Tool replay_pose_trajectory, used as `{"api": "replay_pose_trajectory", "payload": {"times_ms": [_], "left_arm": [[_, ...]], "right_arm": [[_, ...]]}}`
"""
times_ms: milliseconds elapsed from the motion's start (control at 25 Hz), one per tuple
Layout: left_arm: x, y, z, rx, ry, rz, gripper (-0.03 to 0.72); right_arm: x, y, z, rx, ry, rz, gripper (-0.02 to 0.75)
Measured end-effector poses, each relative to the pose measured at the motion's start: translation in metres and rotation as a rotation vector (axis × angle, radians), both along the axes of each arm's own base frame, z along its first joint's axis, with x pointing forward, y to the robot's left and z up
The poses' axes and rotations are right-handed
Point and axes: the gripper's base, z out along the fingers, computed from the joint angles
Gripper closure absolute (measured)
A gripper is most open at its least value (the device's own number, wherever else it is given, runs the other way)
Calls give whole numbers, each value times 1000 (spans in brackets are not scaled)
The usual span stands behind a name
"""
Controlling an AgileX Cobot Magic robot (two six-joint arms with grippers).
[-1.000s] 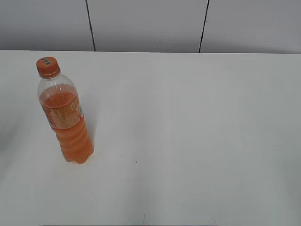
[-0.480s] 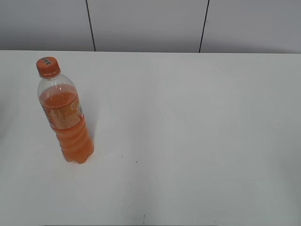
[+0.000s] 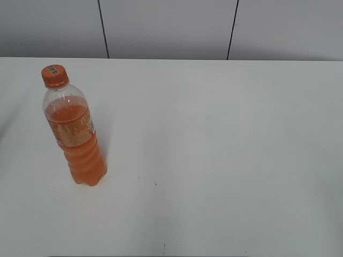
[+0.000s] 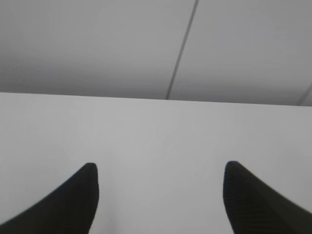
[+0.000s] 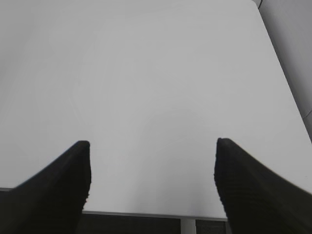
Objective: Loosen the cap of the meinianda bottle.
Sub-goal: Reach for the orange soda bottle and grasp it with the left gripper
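Observation:
The meinianda bottle (image 3: pixel 75 136) stands upright at the left of the white table (image 3: pixel 214 139), clear plastic with orange drink and an orange-and-white label band. Its small orange cap (image 3: pixel 54 76) sits on the neck. Neither arm shows in the exterior view. My left gripper (image 4: pixel 159 168) is open over bare table, nothing between its dark fingers (image 4: pixel 78 200). Over the table's near edge my right gripper (image 5: pixel 152 146) is open too, fingers (image 5: pixel 243 185) wide apart and empty. The bottle appears in neither wrist view.
A grey panelled wall (image 3: pixel 171 27) with dark seams runs behind the table's far edge. The table's front edge (image 5: pixel 146 213) and a white leg (image 5: pixel 187 226) show in the right wrist view.

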Motion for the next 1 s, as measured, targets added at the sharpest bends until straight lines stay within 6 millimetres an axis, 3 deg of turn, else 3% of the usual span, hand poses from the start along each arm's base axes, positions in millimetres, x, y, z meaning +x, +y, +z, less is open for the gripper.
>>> {"api": "replay_pose_trajectory", "payload": {"times_ms": [80,200,520,760,1000], "left_arm": [[-1,11,-10,-32,17,-49,206],[1,8,-19,38,34,-190,228],[4,-46,-38,281,136,-603,248],[11,-80,-43,363,149,-720,169],[11,-82,-43,365,148,-730,127]], "right_arm": [[0,0,0,0,0,0,146],[0,0,0,1,0,0,146],[0,0,0,1,0,0,146],[0,0,0,1,0,0,146],[0,0,0,1,0,0,146]]}}
